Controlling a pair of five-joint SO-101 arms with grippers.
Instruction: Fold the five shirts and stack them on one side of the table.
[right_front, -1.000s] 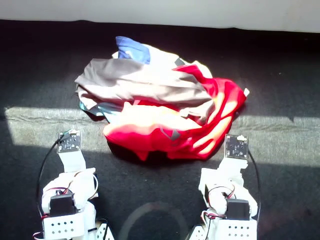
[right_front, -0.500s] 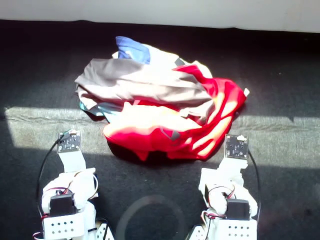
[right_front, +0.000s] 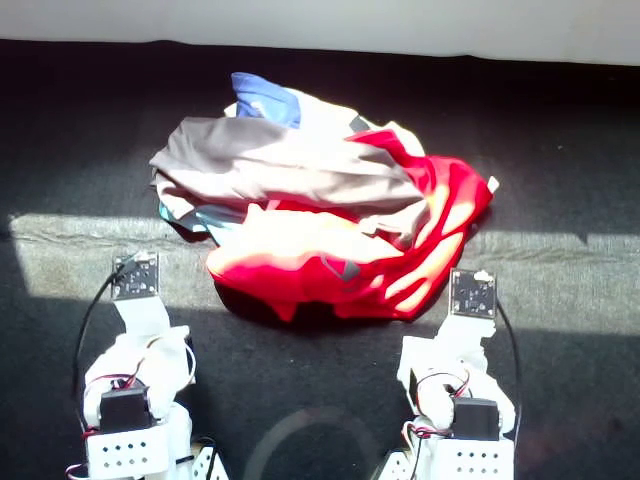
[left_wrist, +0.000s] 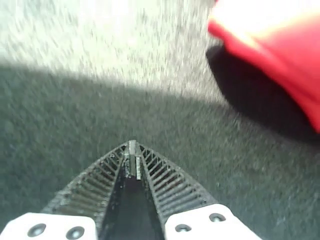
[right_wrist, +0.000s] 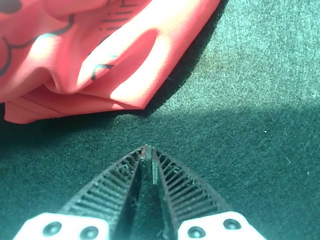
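The shirts sit in one loose heap (right_front: 320, 195) around the middle of the table (right_front: 570, 170), nothing folded, nothing stacked. On the near side is the red shirt (right_front: 340, 270), crumpled and bright in the sun, spreading out toward the right. A grey shirt (right_front: 270, 165) is draped across the top of it. Behind that a blue shirt (right_front: 268, 98) pokes up at the far edge, with white fabric (right_front: 325, 112) just beside it and a sliver of teal (right_front: 205, 218) under the grey on the left.

Out from the pile now – a sunlit band (right_front: 60, 265) runs across the dark, carpet-like tabletop, and the heap's near edge lies in it.

The left arm (right_front: 140, 335) sits at the near edge, just left of the red hem. The left gripper (left_wrist: 131, 159) hangs over bare table with its jaws pressed together, holding nothing, and red cloth lies a little ahead of it.

The right arm (right_front: 462, 345) is at the pile's right corner. The right gripper (right_wrist: 149, 153) is pinched closed too and empty – its tips are near the red shirt's folded edge, not touching it.
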